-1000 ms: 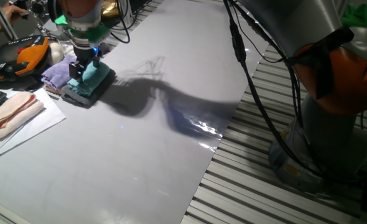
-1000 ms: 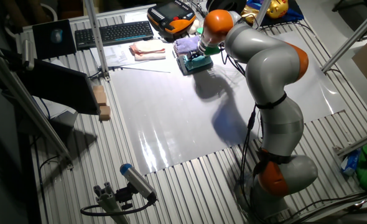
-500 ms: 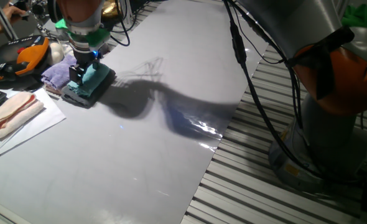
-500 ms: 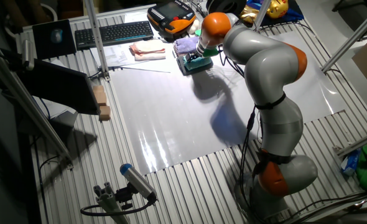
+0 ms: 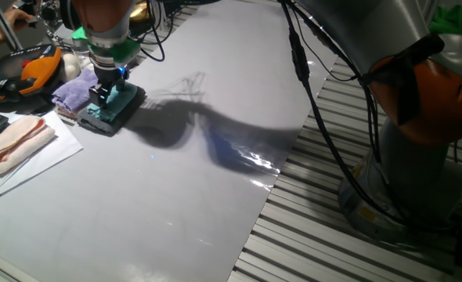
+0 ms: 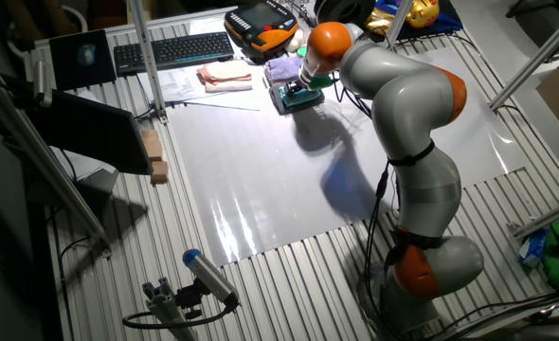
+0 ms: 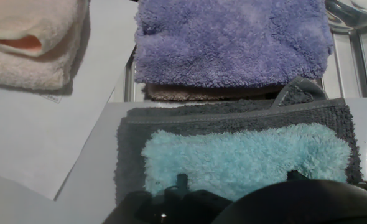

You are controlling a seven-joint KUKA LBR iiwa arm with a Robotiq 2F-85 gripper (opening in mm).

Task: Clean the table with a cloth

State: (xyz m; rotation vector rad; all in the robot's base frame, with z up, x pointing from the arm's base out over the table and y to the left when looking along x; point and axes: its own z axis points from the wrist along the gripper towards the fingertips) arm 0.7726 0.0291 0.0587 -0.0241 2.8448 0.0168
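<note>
Hovering at the upper left of one fixed view, the gripper (image 5: pixel 104 95) points down at the cloth (image 5: pixel 118 99), its black fingers close over the teal pile; we cannot tell how far apart they stand or whether they have hold of anything. In the hand view we see only the dark underside of the hand along the bottom edge, with the cloth (image 7: pixel 246 160) just beyond it, filling the lower middle of the frame. That fluffy turquoise square lies on top of a dark grey folded cloth (image 7: pixel 233 115), whose edges show all round it. Above the pair in the same view sits a lilac cloth (image 7: pixel 233 40), and at the upper left a pale pink towel (image 7: pixel 31 37) rests on white paper (image 7: pixel 40 130). From the other fixed view we see the stack near the top centre, at the far edge of the table (image 6: pixel 261 180), whose glossy pale surface spreads across the middle of the frame. An orange-and-black handheld unit (image 6: pixel 261 21) and a keyboard (image 6: pixel 173 50) lie above and to the left.
</note>
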